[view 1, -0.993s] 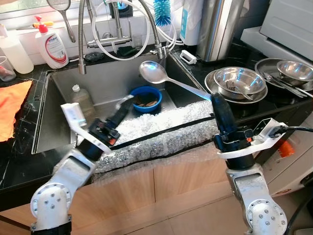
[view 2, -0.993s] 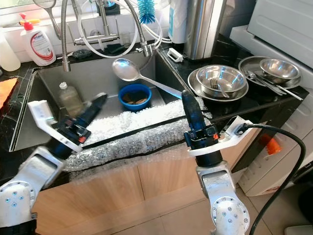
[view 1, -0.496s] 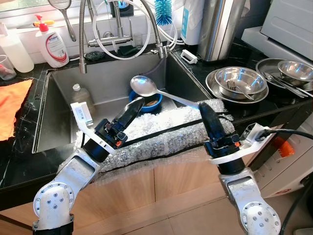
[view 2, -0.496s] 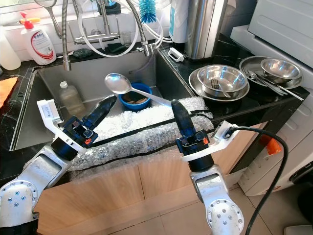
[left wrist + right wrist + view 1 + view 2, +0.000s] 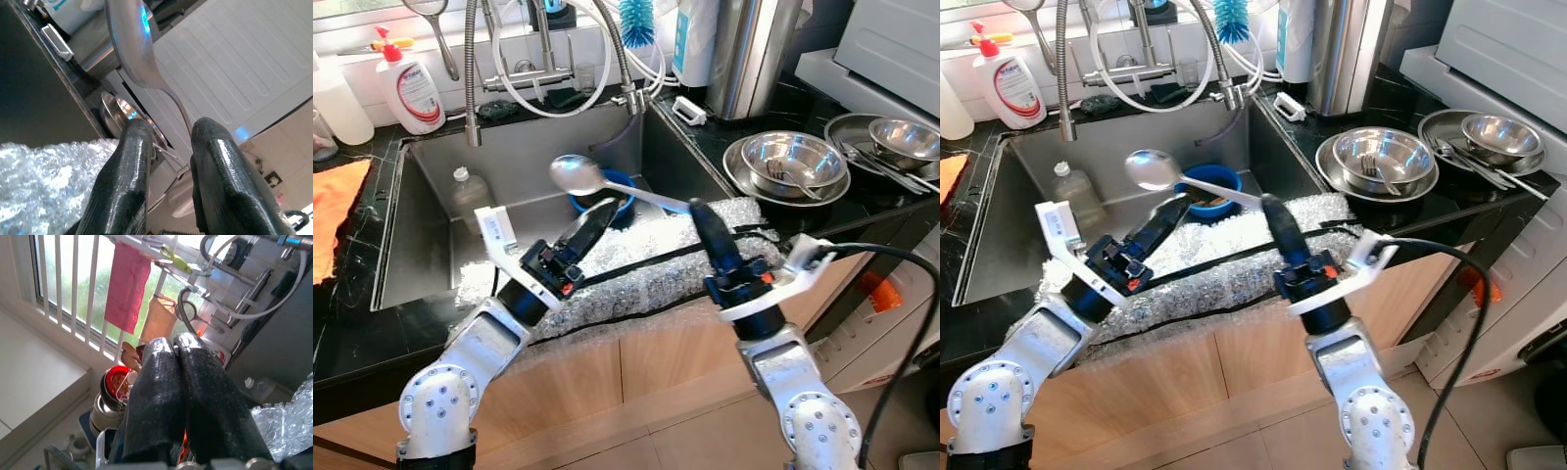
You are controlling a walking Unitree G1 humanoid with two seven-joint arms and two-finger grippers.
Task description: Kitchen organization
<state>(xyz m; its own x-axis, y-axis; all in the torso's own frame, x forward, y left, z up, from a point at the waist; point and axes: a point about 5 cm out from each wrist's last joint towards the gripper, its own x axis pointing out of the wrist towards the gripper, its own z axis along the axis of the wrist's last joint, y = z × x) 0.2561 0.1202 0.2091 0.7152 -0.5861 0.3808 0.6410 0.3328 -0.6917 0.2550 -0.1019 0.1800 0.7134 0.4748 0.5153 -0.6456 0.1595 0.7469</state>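
Over the sink (image 5: pixel 421 211), our right gripper (image 5: pixel 697 217), fingers pressed together, pinches the ladle (image 5: pixel 576 176) by its stiff, slippery handle, bowl at ten o'clock, while our left gripper (image 5: pixel 600 211) waits slightly parted.

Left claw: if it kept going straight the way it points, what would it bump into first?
Probably the ladle. The left claw points up toward its thin handle, held by the right claw. Depth is unclear, so it might slip under toward the blue bowl.

three steel bowls (image 5: pixel 795 160), one ladle (image 5: pixel 579 176)
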